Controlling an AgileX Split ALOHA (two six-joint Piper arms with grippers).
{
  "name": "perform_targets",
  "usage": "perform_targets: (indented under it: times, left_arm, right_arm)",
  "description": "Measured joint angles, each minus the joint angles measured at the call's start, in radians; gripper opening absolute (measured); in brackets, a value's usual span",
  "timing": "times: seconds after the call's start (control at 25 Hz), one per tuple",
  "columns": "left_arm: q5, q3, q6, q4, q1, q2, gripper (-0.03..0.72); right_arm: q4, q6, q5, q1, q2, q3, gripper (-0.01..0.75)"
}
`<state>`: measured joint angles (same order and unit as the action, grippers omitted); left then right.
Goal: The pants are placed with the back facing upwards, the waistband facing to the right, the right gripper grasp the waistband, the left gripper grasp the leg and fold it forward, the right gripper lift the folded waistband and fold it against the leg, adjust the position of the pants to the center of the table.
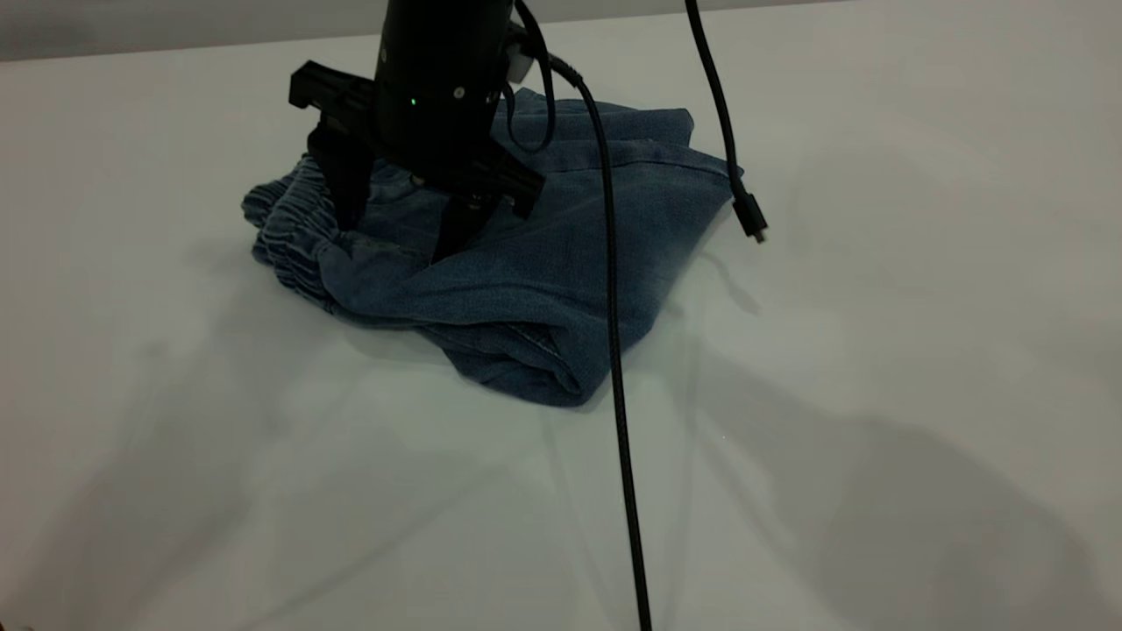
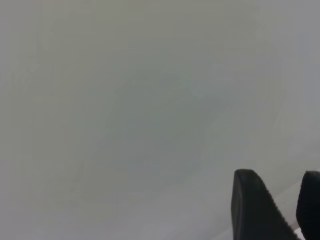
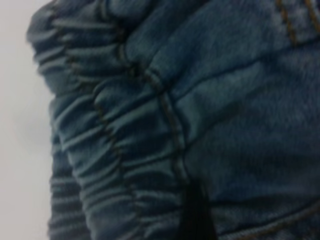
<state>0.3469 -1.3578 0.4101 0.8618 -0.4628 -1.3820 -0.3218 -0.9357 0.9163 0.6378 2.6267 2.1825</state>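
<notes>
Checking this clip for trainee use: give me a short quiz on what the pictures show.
1. True or false: the shorts lie spread out flat, unfolded.
2. Which arm's gripper is over the shorts? A the left one, B the right one, C both.
3. Fill in: the left gripper hangs over the bare ____.
Key: 1 false, folded. 2 B: the right gripper, open, by the waistband. 3 table.

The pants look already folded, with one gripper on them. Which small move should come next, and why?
Probably slide the pants toward the table's middle: the bundle lies folded, the waistband stacked at its left end, and the open right gripper presses on the denim.
</notes>
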Motion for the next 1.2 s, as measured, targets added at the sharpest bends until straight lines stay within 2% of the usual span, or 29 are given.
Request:
perform_targets:
  times: [0.2, 0.44, 0.92, 1.2]
  left_arm:
    - [0.003, 0.000, -0.001, 0.002, 0.000, 0.000, 0.239]
    - [0.004, 0.000, -0.001, 0.003, 0.000, 0.000, 0.239]
    - [0.001, 0.000, -0.001, 0.003, 0.000, 0.000, 0.239]
    - [-0.006, 0.000, -0.001, 0.003, 0.000, 0.001, 0.239]
  right_arm:
    - [0.017, -0.046, 0.002, -0.002, 0.022, 0.002, 0.492]
    - [0.104, 0.035, 0.073, -0.001, 0.023, 0.002, 0.487]
    - [0.193, 0.352, 0.310, 0.000, 0.026, 0.002, 0.488]
    - [0.166, 0.496, 0.321, 0.006, 0.026, 0.000, 0.488]
